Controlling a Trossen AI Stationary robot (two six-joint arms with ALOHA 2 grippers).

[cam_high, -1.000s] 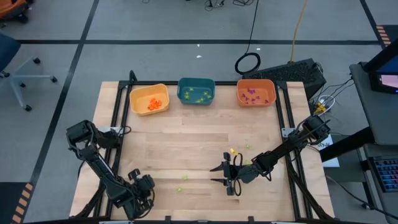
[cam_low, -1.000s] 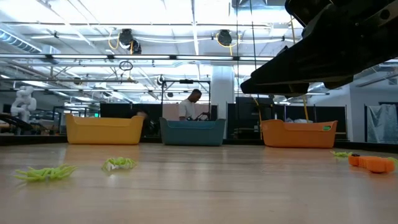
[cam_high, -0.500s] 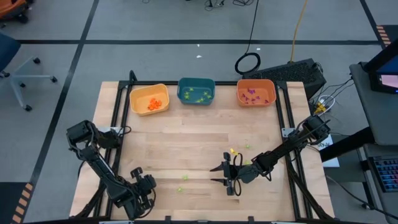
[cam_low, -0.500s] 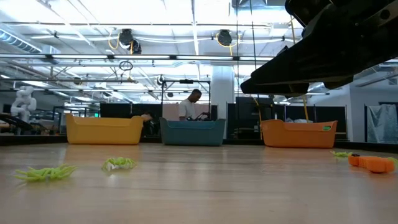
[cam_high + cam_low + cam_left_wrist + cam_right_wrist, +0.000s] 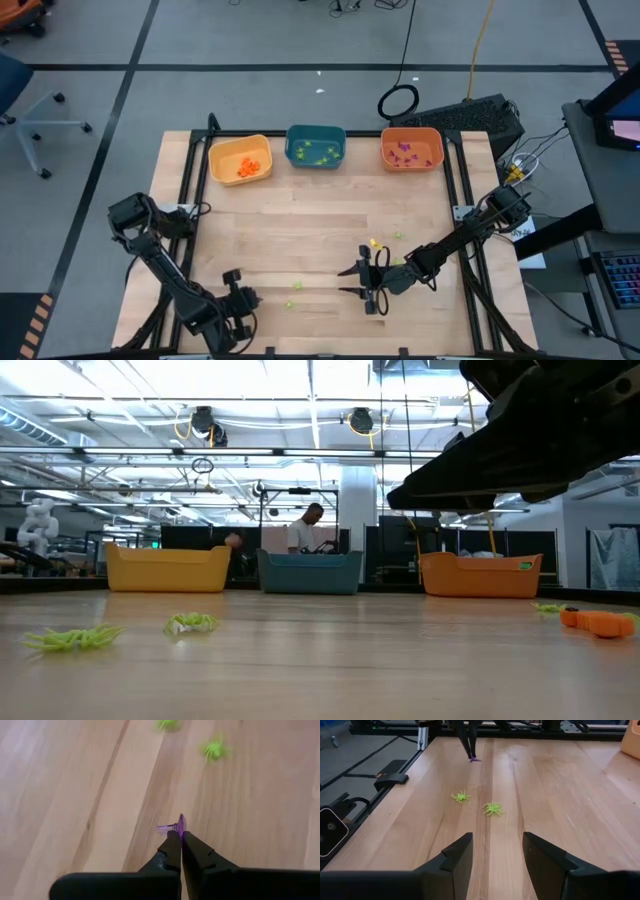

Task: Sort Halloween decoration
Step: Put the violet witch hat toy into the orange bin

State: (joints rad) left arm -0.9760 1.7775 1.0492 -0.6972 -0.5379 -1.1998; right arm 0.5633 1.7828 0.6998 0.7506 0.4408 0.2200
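Near the counter's front edge, toward its left corner, the left end effector was seen clenched on a purple trinket, pinched at the fingertips just above the wood. Two light-green spiders were left lying close by on the counter. Further right along the front, the right end effector was held released, grasping nothing.

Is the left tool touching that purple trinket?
Touching. The left wrist view shows the left tool shut, its fingertips pinching the purple trinket.
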